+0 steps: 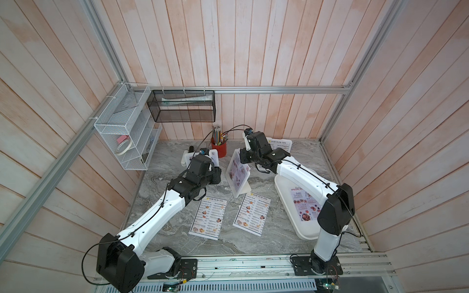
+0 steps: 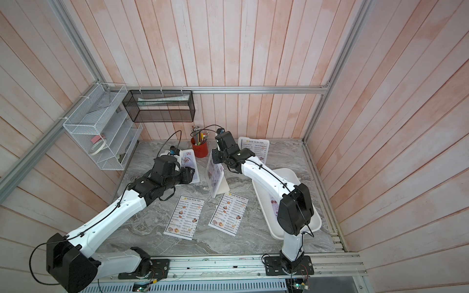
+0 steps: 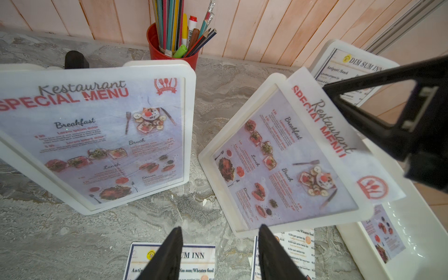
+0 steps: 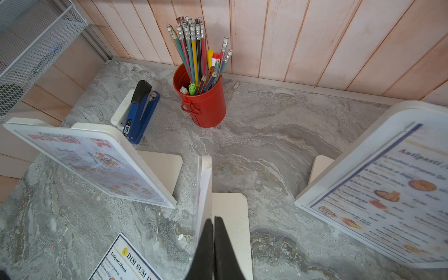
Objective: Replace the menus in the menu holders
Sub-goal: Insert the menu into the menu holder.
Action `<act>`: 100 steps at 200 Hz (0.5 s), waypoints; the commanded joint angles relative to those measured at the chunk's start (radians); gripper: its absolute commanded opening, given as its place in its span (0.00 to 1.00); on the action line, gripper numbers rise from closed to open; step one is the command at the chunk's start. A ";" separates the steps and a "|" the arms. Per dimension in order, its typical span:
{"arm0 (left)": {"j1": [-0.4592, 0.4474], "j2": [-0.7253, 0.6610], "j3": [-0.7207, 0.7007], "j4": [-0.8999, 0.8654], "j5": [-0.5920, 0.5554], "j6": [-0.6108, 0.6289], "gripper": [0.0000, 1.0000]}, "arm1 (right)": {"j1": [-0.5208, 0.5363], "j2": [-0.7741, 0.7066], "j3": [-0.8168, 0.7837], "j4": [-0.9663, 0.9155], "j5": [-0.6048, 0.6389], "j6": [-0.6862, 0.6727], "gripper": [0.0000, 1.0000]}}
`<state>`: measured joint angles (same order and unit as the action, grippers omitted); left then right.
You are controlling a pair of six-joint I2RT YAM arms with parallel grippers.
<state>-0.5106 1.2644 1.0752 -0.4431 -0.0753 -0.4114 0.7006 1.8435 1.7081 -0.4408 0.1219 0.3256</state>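
Low in the centre of both top views, a white menu (image 1: 206, 219) and a second white menu (image 1: 252, 214) lie flat on the table (image 1: 228, 247), side by side and not touching. To their right, the tray (image 1: 283, 203) holds a lilac tray menu (image 1: 303, 205), partly hidden under the right arm. The left gripper (image 3: 221, 227) hangs about half open and empty over the flat menus' headings. Beyond it, mid-frame, the middle holder (image 3: 223, 194) stands turned aslant, with its lilac middle menu (image 3: 327, 126) sticking partly out of the top. The right gripper (image 4: 213, 219) is closed, pinching that menu's top edge. Left of centre, the left holder (image 3: 190, 121) stands upright with a lilac left menu (image 3: 97, 135) fully inside. Further up the frame, by the wall, are a stapler (image 4: 139, 111) and a red cup (image 4: 203, 104) of pencils. Right of them, the far holder (image 4: 354, 158) shows a white far menu (image 4: 400, 194).
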 commanded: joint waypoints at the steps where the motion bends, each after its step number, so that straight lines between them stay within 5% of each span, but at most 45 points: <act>1: 0.006 -0.019 -0.001 -0.017 0.003 0.016 0.53 | 0.008 0.029 0.000 0.024 -0.003 0.009 0.07; 100: 0.005 -0.019 -0.003 -0.016 0.008 0.021 0.53 | 0.010 0.065 0.015 0.014 0.000 -0.002 0.14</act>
<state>-0.5106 1.2610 1.0752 -0.4507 -0.0753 -0.4072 0.7036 1.8839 1.7210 -0.4007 0.1223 0.3241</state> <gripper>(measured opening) 0.525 0.112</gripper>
